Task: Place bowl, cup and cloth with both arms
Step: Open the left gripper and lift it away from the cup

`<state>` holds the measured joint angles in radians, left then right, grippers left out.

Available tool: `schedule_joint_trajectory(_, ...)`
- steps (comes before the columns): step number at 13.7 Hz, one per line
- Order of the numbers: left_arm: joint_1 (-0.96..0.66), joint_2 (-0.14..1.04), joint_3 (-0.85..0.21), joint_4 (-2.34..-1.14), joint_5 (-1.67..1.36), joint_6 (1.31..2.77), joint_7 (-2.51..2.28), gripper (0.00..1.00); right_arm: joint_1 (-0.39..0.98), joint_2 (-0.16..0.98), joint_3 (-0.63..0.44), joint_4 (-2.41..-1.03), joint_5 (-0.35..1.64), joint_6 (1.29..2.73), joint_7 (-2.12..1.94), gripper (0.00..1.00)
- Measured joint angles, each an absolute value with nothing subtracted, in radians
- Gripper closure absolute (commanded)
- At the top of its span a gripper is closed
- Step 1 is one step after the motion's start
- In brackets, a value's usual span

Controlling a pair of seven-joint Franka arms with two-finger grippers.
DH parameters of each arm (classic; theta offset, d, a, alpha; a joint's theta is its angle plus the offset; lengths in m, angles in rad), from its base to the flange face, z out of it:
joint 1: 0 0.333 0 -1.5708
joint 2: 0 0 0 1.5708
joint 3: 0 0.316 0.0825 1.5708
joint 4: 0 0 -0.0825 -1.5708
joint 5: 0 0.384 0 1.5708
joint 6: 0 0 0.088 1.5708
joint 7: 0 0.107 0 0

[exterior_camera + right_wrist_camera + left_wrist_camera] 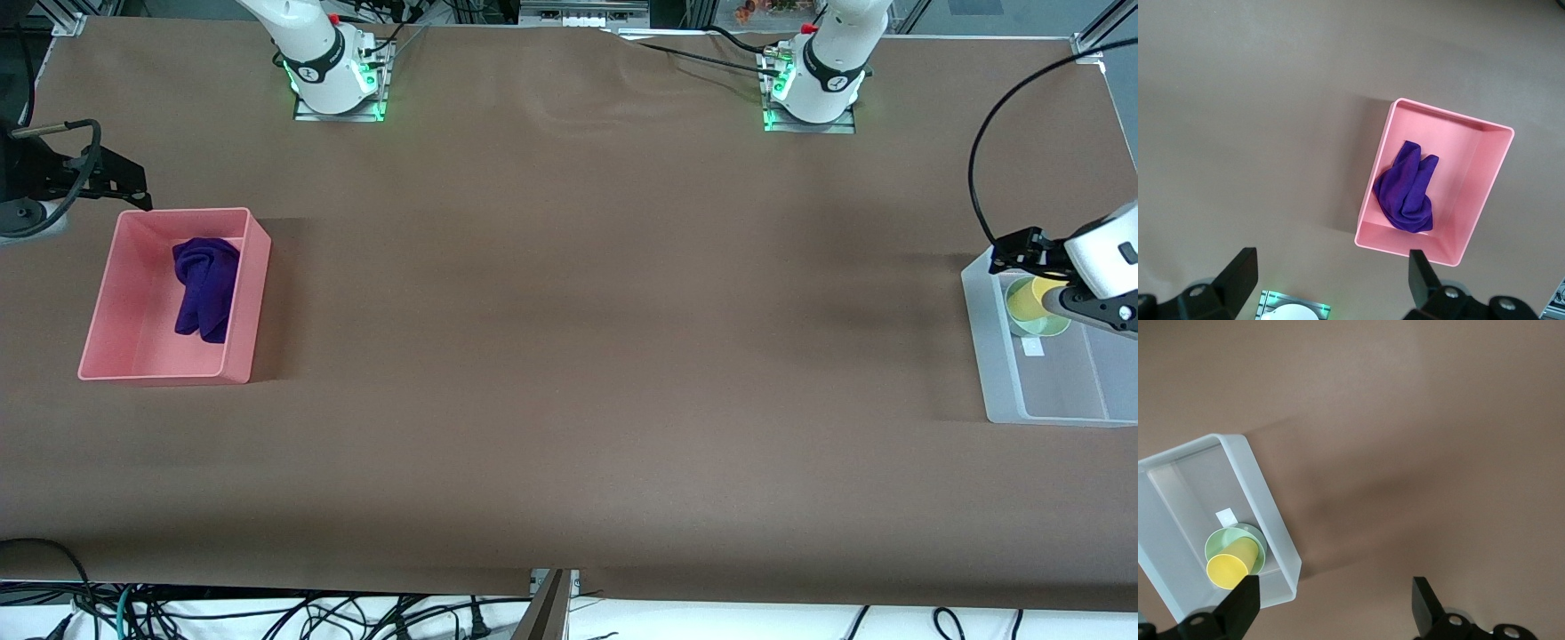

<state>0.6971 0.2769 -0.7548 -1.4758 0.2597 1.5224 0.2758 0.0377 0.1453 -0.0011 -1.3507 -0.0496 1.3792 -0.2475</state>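
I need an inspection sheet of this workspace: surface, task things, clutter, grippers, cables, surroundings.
Surface: brown table, flat, slight wrinkle near the bases.
Job's things: purple cloth lies crumpled in the pink bin; yellow cup sits in the green bowl, both in the clear bin.
Clutter: nothing seen.
Grippers: left gripper open, empty, above the table beside the clear bin; right gripper open, empty, above the table beside the pink bin.
Cables: black cable loops above the clear bin.
Surroundings: cables on the floor below the table's near edge.
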Motion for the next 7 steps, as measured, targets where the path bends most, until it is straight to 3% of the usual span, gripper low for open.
schedule_joint_trajectory(1, 0.648, 0.262, -0.719, -1.463, 0.239, 1.518, 0.257, 0.0, 0.037, 0.145, -0.001, -1.351, -0.05, 1.379, -0.247, 0.0)
schedule_joint_trajectory(4, 0.381, 0.193, -0.435, -1.477, 0.098, 1.555, 0.156, 0.0, 0.036, 0.145, -0.001, -1.351, -0.05, 1.379, -0.247, 0.0)
schedule_joint_trajectory(7, 0.179, 0.109, -0.23, -1.605, 0.055, 1.687, 0.04, 0.0, 0.036, 0.145, -0.001, -1.351, -0.05, 1.379, -0.247, 0.0)
